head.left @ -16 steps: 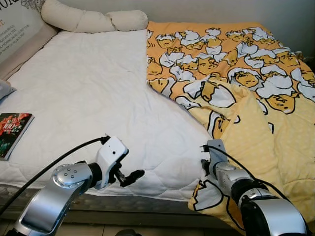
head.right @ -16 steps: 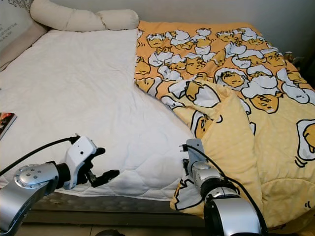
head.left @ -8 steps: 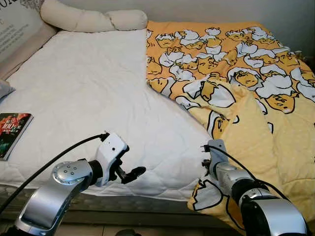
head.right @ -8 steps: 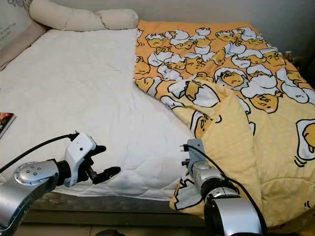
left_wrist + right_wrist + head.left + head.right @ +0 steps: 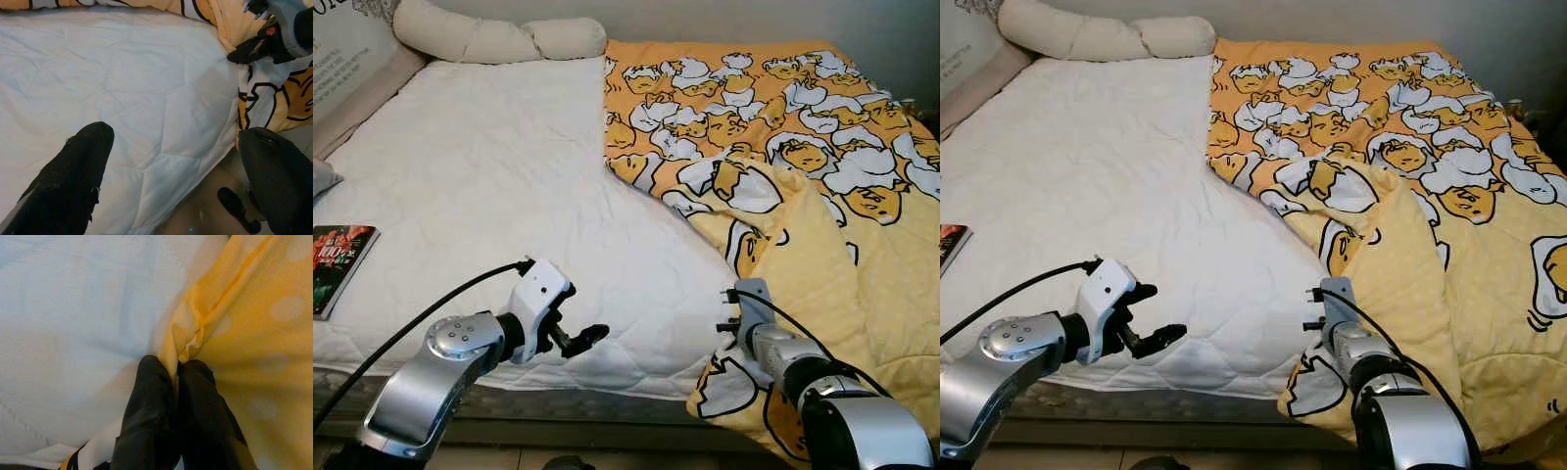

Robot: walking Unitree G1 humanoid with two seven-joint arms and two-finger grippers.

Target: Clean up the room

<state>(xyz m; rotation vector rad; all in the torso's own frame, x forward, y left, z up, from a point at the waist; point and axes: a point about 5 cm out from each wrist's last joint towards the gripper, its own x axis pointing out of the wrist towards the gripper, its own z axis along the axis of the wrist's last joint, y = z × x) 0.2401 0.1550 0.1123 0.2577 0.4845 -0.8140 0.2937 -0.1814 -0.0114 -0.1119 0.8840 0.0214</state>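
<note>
Bed [image 5: 489,186]: broad, low, taking up most of the room in view, covered by a white quilted mattress pad with stitched seams and soft creases.
Headboard [image 5: 352,69]: padded, pale beige, along the bed's left side; a printed panel with lettering stands behind it.
Bolster pillows [image 5: 494,39]: two cream rolls lying end to end at the bed's far edge, against the wall.
Wall [image 5: 724,18]: plain, light grey-white, running behind the bed's far edge.
Bed base [image 5: 1165,406]: dark strip below the mattress pad's near edge.
Floor [image 5: 205,215]: light tan, seen beside the bed's near corner.
Light: even, soft daylight across the bed, without hard shadows.
</note>
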